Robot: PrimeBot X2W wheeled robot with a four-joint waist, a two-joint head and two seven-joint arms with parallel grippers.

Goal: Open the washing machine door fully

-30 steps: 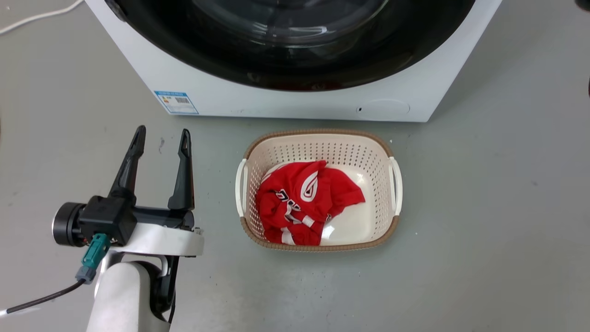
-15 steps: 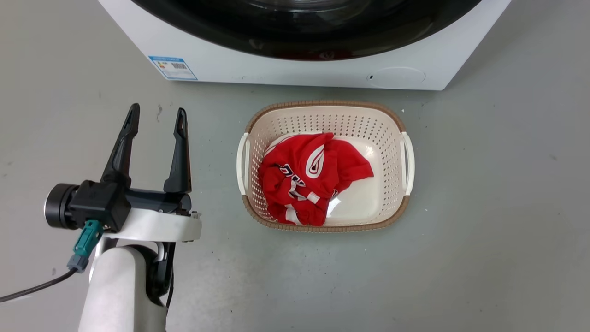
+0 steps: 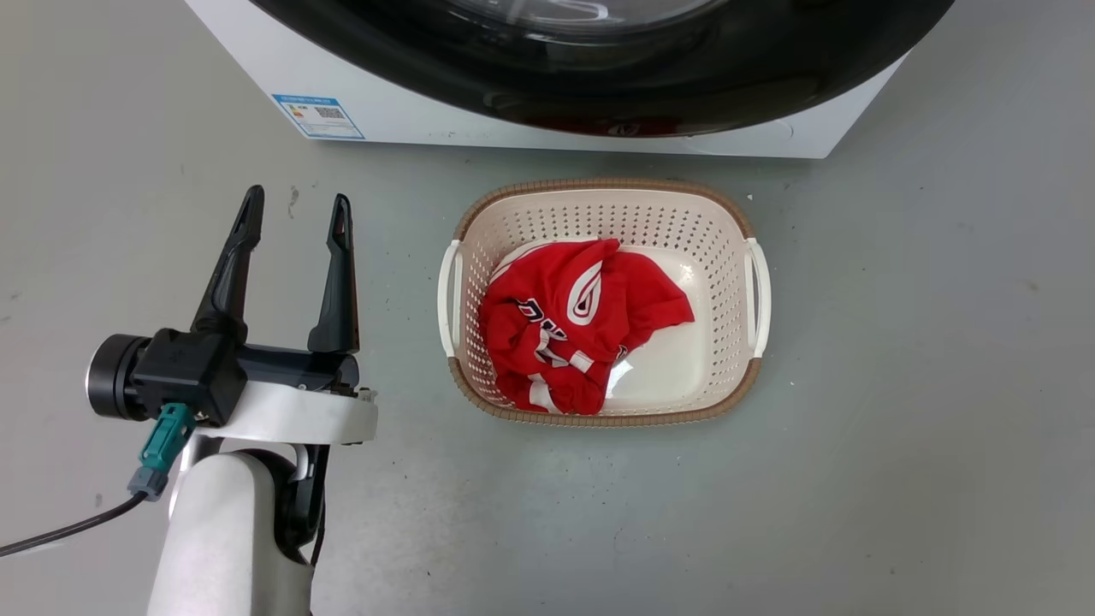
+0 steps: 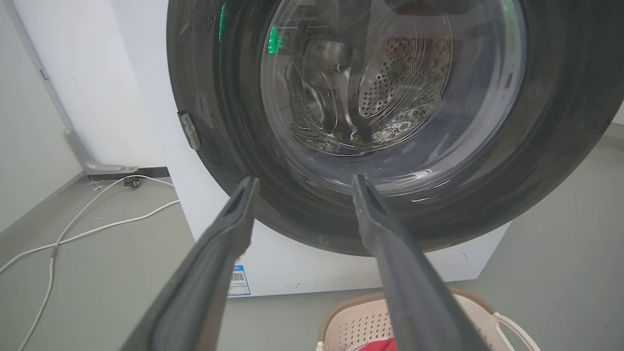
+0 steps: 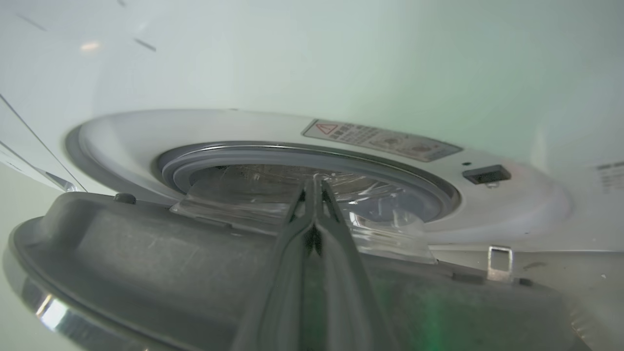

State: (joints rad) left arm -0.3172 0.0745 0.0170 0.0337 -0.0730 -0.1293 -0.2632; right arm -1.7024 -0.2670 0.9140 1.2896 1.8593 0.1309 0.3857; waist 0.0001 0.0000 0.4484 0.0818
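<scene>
- Head view: the washing machine, white, runs along the top edge. The washing machine door, glossy black, overhangs its front and reaches past the cabinet's right corner. The left gripper is at lower left above the floor, fingers spread and empty, well apart from the door. A basket holding a red garment sits on the floor just before the machine.
- Left wrist view: the door is seen face-on, and its glass bowl shows the perforated drum behind. The left fingers are apart with nothing between them. A white cable lies on the floor.
- Right wrist view: the right gripper has its fingers pressed together, nothing visibly clamped. They lie across the door's matte inner rim; contact cannot be confirmed. The grey rubber ring is exposed beyond, so the door is ajar.
- Step in hand, judged: swinging the door outward, partway done.
- Next move calls for: the right arm carrying the rim along the hinge arc away from the cabinet, with the left arm kept clear.
</scene>
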